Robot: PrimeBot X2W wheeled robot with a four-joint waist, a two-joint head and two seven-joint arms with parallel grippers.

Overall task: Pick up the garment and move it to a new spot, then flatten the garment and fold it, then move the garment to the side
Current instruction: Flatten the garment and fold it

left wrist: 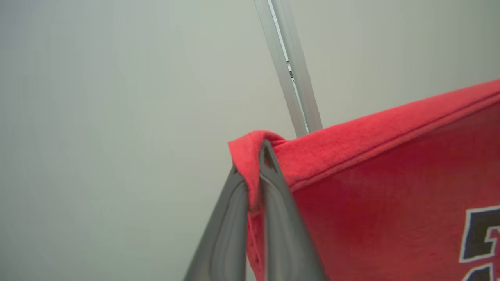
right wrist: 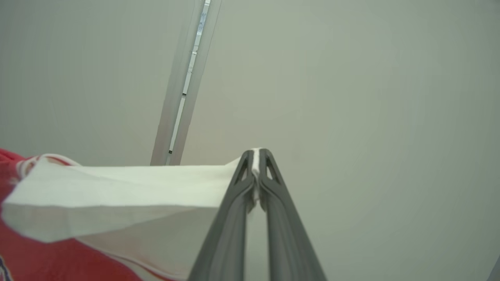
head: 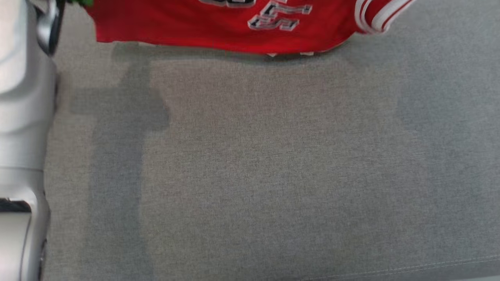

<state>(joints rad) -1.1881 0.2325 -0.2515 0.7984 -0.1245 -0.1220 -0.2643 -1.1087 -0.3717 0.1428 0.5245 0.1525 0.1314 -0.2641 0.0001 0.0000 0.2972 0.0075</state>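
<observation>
The garment (head: 218, 27) is a red jersey with white-and-black lettering and white-striped trim, hanging along the top edge of the head view above the grey surface. In the left wrist view my left gripper (left wrist: 256, 156) is shut on a red hemmed corner of the garment (left wrist: 390, 175), which stretches off to the right. My right gripper (right wrist: 256, 154) is shut on a white edge of the garment (right wrist: 117, 195), the cloth spreading left toward the red part. Both held edges are lifted against a pale wall.
A grey fabric surface (head: 273, 175) lies below the jersey, with a stitched seam near its front edge. My pale left forearm (head: 19, 117) runs along the left side of the head view. A metal rail (left wrist: 293, 70) crosses the pale wall behind.
</observation>
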